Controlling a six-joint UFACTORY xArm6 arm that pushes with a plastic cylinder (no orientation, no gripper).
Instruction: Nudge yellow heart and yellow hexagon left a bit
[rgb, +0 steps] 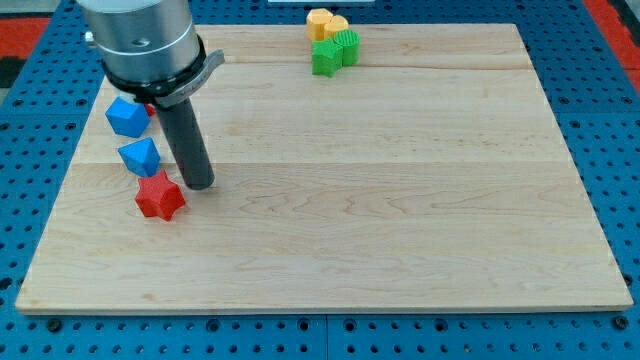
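Two yellow blocks sit at the view's top edge of the wooden board: the yellow hexagon (318, 21) on the left and the yellow heart (336, 27) touching it on the right. Two green blocks (334, 51) lie just below them, touching. My tip (198, 184) rests on the board at the view's left, far from the yellow blocks, right beside a red star block (160, 196), just to its upper right.
A blue block (127, 116) and a blue triangular block (140, 156) lie left of the rod. A bit of a red block (149, 108) shows behind the rod. The board's left edge (62, 180) is close.
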